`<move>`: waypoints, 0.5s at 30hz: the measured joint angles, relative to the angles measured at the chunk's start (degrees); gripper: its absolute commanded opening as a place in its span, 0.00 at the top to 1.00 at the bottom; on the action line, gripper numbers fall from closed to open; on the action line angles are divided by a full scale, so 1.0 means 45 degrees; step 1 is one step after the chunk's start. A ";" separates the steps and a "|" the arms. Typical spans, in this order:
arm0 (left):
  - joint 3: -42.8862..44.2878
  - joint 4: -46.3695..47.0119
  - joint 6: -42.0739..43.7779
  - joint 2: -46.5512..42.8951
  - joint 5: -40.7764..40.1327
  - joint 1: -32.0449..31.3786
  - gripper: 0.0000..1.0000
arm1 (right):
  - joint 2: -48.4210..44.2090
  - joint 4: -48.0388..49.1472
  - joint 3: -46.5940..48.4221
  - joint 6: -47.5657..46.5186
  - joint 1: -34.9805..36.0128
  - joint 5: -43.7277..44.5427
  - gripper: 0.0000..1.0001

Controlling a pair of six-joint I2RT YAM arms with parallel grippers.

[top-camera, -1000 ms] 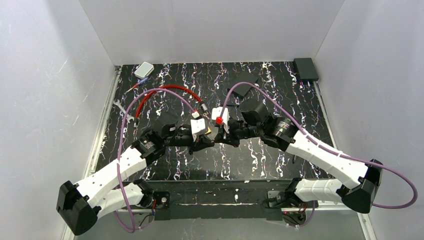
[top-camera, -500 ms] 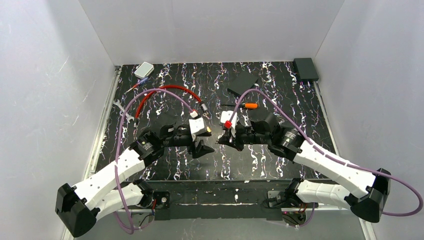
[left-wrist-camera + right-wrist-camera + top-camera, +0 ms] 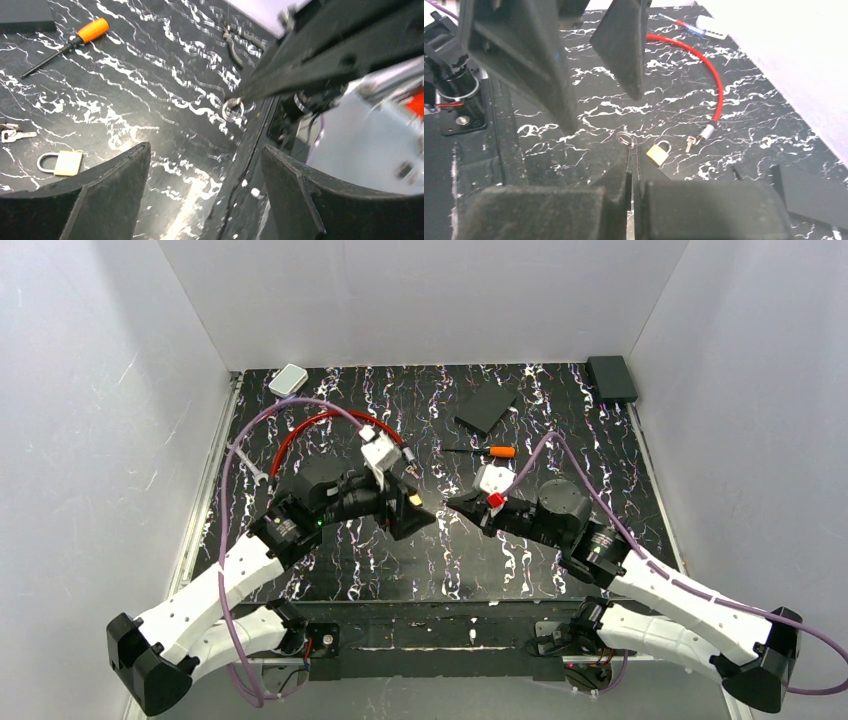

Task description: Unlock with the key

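Pinches the key (image 3: 630, 140) in the tightly closed right gripper (image 3: 632, 152), bottom centre of the right wrist view. Leaves the brass padlock (image 3: 659, 152) flat on the table (image 3: 774, 125), just right of centre. Holds the left gripper (image 3: 601, 111) spread wide and empty, upper left; red cable lock (image 3: 716, 85) beyond.

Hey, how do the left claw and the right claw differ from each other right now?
The left claw stands wide open and empty; the right claw is shut on the key, whose ring sticks out in front. The left claw points toward the robot's right, the right claw toward its left, so they face each other. Both are black, and neither touches the brass padlock lying on the table.
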 measured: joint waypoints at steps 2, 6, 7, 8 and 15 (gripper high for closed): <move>0.0824 -0.0388 -0.1140 0.0243 -0.0447 0.0067 0.18 | -0.0115 0.0518 -0.0266 -0.0272 0.0000 0.0137 0.99; 0.2521 -0.1359 -0.3752 0.0629 -0.1479 0.0230 0.19 | -0.0427 0.1684 -0.1128 -0.0805 0.0000 0.0441 0.99; 0.2860 -0.1659 -0.4434 0.0710 -0.1769 0.0292 0.20 | -0.0481 0.2003 -0.1367 -0.0979 0.0000 0.0493 0.99; 0.3133 -0.1980 -0.5141 0.0769 -0.2027 0.0376 0.21 | -0.0517 0.2324 -0.1594 -0.1132 0.0000 0.0543 0.99; 0.2523 -0.2693 -1.1247 0.0905 -0.1844 0.2199 0.25 | -0.0725 0.5143 -0.3268 -0.2366 0.0288 0.1185 0.99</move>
